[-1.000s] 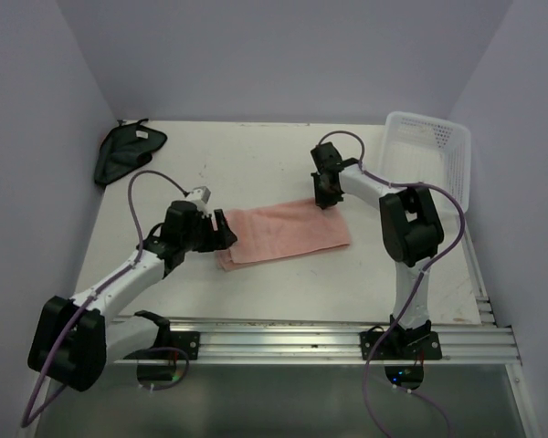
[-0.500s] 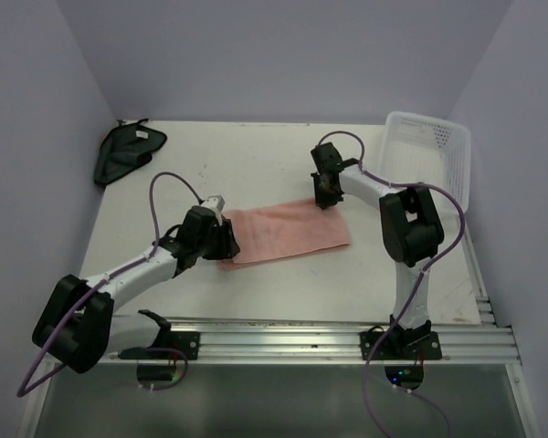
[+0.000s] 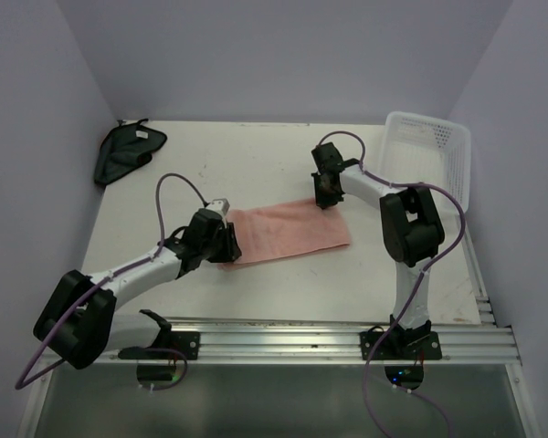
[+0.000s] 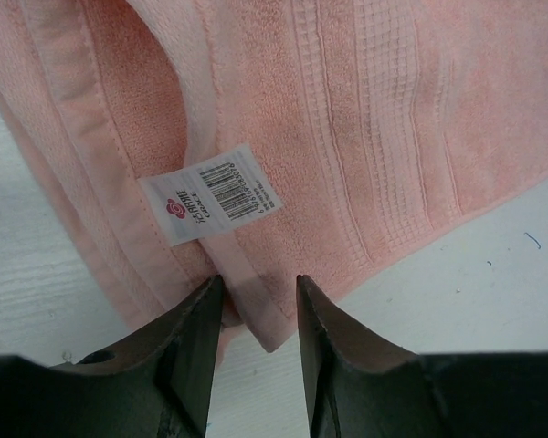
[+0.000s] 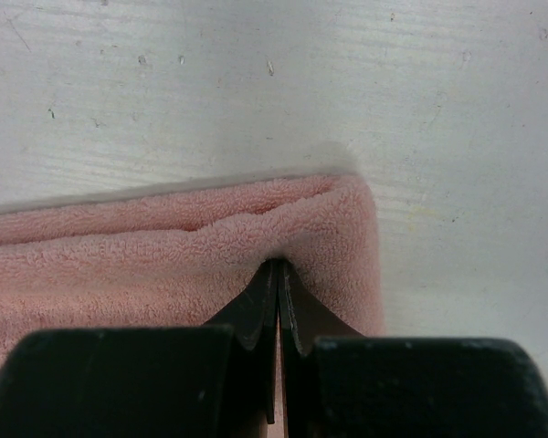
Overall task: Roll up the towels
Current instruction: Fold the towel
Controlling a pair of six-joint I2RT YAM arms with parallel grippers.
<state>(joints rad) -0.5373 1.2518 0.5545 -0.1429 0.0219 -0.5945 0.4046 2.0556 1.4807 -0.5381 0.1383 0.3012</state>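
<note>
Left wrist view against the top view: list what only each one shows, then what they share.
Only the left wrist: a white barcode label on the hem of the pink towel, with the left gripper open astride that hem. Only the top: the dark cloth in the far left corner, the white basket far right, the right gripper at the towel's far edge. Both: the towel lying on the white table, left gripper at its end.

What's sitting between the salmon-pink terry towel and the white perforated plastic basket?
In the top view, only the right arm stretches across there, over bare white table; its shut gripper touches the pink towel.
</note>
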